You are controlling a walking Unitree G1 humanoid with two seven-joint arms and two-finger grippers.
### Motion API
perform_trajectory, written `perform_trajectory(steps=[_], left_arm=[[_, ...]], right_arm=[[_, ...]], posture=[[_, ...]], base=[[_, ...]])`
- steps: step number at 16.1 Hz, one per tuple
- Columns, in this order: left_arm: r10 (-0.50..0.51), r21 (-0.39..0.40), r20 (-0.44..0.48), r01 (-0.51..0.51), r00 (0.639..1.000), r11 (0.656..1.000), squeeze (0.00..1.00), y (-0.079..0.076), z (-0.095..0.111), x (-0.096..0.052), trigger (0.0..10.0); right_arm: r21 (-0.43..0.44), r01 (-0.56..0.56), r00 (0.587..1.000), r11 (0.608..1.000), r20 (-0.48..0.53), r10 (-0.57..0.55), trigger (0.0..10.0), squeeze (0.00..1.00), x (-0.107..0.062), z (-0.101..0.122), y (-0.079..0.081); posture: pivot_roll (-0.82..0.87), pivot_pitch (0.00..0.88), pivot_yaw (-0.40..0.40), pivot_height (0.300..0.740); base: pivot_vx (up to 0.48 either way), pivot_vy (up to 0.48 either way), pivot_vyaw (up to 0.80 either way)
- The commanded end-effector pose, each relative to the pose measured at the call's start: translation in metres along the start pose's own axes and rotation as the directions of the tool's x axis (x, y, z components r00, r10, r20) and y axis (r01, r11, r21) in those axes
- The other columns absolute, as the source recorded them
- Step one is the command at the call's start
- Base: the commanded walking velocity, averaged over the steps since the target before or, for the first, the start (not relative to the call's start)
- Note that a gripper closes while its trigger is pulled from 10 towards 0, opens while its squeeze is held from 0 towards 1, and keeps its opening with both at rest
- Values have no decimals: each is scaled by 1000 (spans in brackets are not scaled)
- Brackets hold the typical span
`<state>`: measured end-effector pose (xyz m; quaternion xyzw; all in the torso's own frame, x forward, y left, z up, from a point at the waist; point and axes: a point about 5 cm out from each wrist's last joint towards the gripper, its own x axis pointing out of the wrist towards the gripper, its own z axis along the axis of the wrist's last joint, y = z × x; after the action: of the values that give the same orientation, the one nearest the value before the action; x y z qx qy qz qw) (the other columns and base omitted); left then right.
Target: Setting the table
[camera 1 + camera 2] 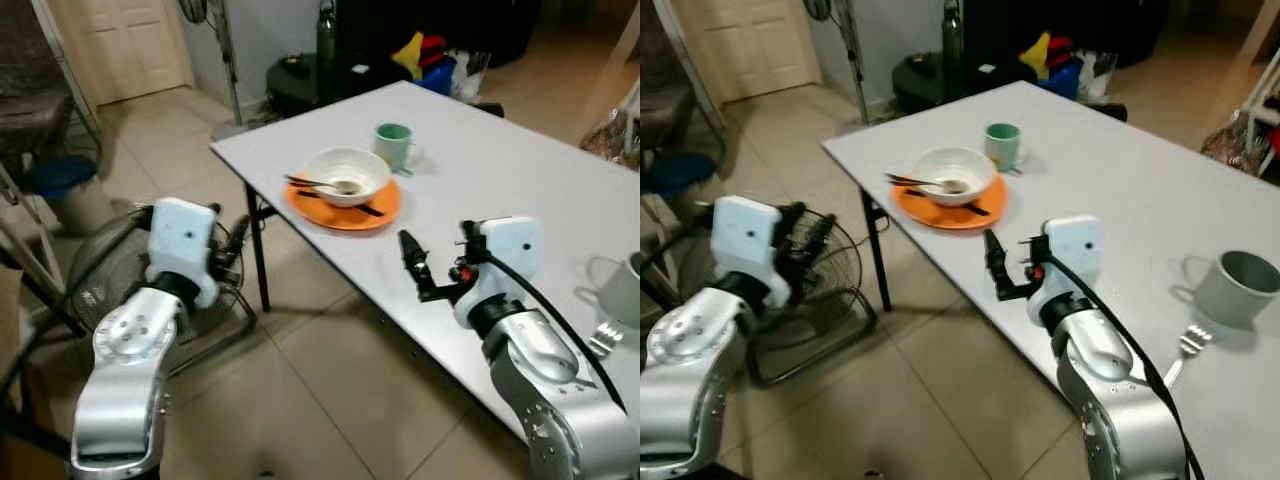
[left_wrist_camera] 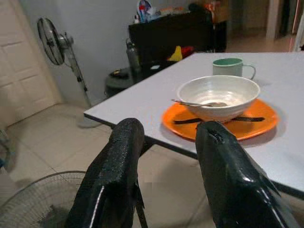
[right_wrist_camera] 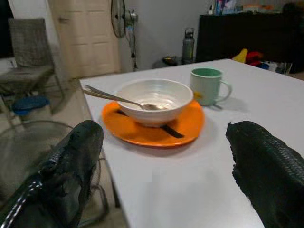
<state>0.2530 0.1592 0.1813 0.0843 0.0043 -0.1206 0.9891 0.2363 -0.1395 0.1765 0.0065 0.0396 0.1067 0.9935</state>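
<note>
On the white table [image 1: 520, 170] an orange plate [image 1: 312, 208] carries a white bowl [image 1: 350, 170] with a spoon [image 1: 318, 183] resting in it. A black stripe runs across the plate under the bowl. A green mug [image 1: 394, 146] stands just behind the plate. A grey mug [image 1: 1235, 285] and a fork [image 1: 1185, 345] sit at the table's right. My right gripper [image 1: 435, 258] hovers open over the table's near edge, pointing at the plate [image 3: 147, 135]. My left gripper [image 1: 235, 238] is open off the table's left side, facing the bowl [image 2: 218, 95].
A floor fan [image 1: 110, 280] lies below my left arm. A standing fan [image 2: 52, 35], a black cabinet [image 2: 175, 33] and a bottle [image 3: 188, 45] are beyond the table. A chair [image 3: 28, 47] and a blue stool [image 1: 60, 175] stand at the left.
</note>
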Motion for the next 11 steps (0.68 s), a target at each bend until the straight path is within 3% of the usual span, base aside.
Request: perform_trajectory(steps=[1,11], left_arm=[[-18,-9,4,18,1000,1000,0,-6,2,1,10000],[-16,-6,-8,16,1000,1000,0,-6,2,-2,10000]], right_arm=[[9,30,1000,1000,3,-30,10000,0,0,0,-8],[17,-22,1000,1000,-20,23,10000,0,3,-3,-4]], posture=[[63,0,50,740],[81,0,36,740]], base=[[0,352,0],[0,353,0]])
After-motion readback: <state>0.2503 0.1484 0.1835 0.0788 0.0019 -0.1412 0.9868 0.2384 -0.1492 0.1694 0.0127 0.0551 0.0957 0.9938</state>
